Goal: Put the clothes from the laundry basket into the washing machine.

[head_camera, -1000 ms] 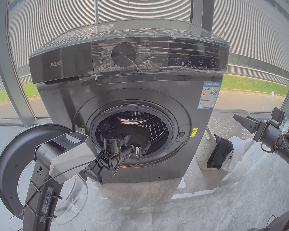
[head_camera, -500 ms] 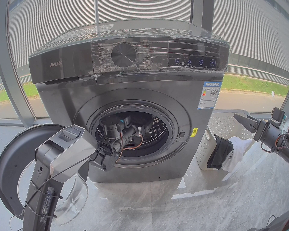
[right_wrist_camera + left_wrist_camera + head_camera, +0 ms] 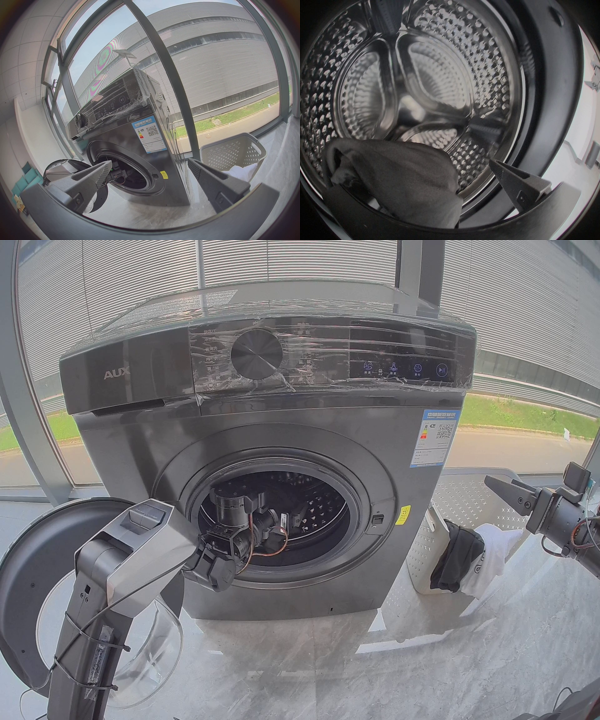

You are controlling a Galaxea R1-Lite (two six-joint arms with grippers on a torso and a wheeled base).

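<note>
A dark garment (image 3: pixel 393 178) hangs in the washing machine (image 3: pixel 281 415) over one finger of the left gripper (image 3: pixel 450 165) (jaws wide); freeing it is called for.

I see a pale marbled floor (image 3: pixel 350 671) lit by bright daylight. Tall windows (image 3: pixel 125 277) with grey frames (image 3: pixel 162 78) look onto a ribbed grey building (image 3: pixel 225 62), a grass strip (image 3: pixel 531 416) and a road (image 3: pixel 500 452). A white wall (image 3: pixel 18 72) stands alongside.
</note>
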